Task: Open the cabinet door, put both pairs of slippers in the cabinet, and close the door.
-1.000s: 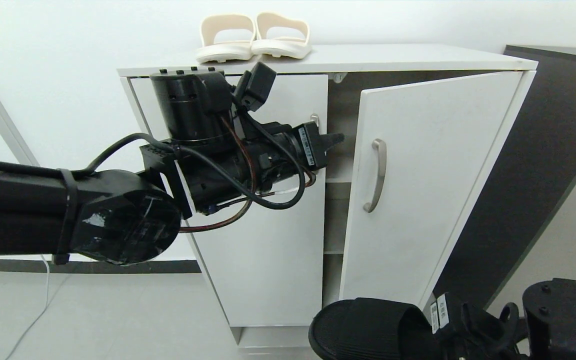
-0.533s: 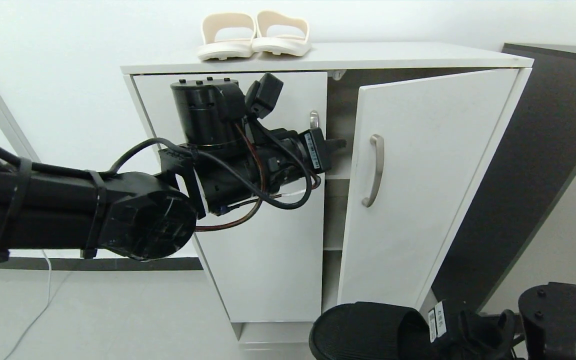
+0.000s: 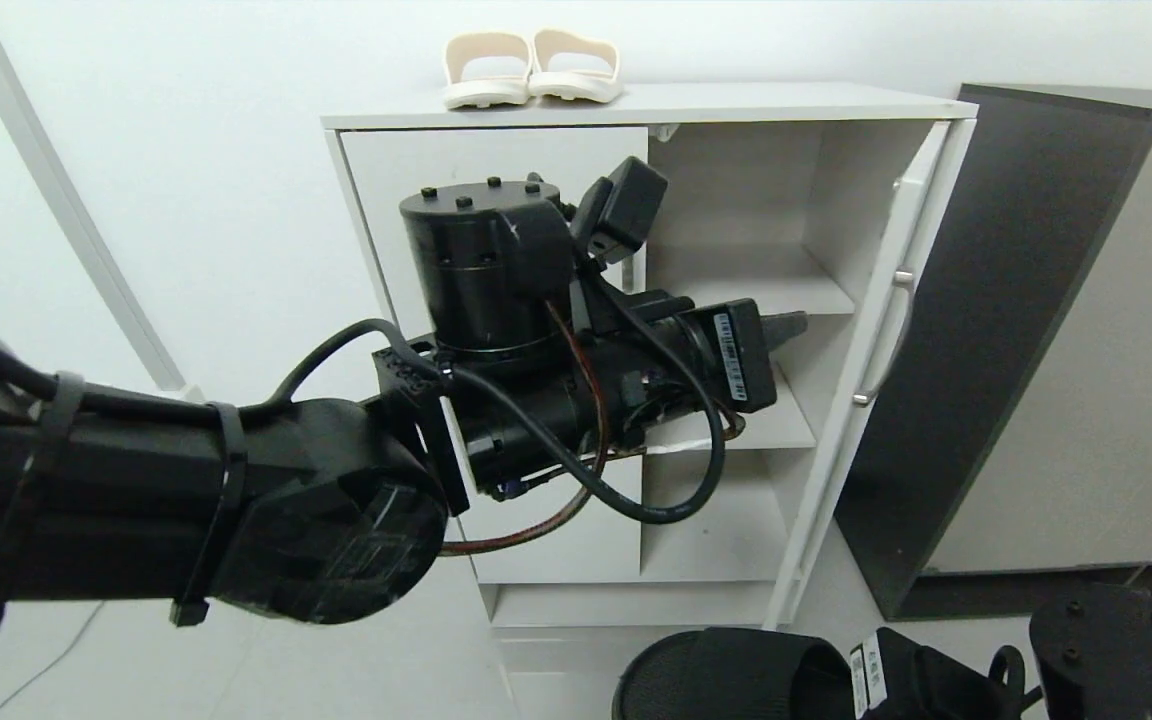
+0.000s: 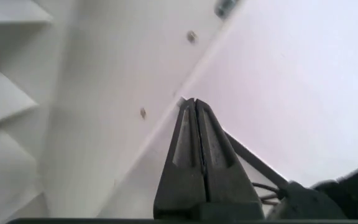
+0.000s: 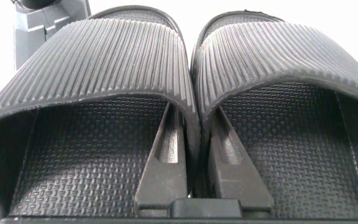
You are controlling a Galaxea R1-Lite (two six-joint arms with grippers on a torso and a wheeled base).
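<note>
In the head view the cabinet (image 3: 786,100) has its right door (image 3: 921,190) swung wide, and opening it wider is still the step in hand: your left hand (image 3: 794,324) reaches level before the shelves (image 3: 806,287), cream slippers (image 3: 533,70) sit on top, and black slippers (image 3: 726,675) wait low in front. The left wrist view shows that hand pressed together on nothing. In the right wrist view your right hand (image 5: 193,115) pinches the black pair's touching inner walls; next, I judge, lift them onto a shelf, clear of the left arm.
</note>
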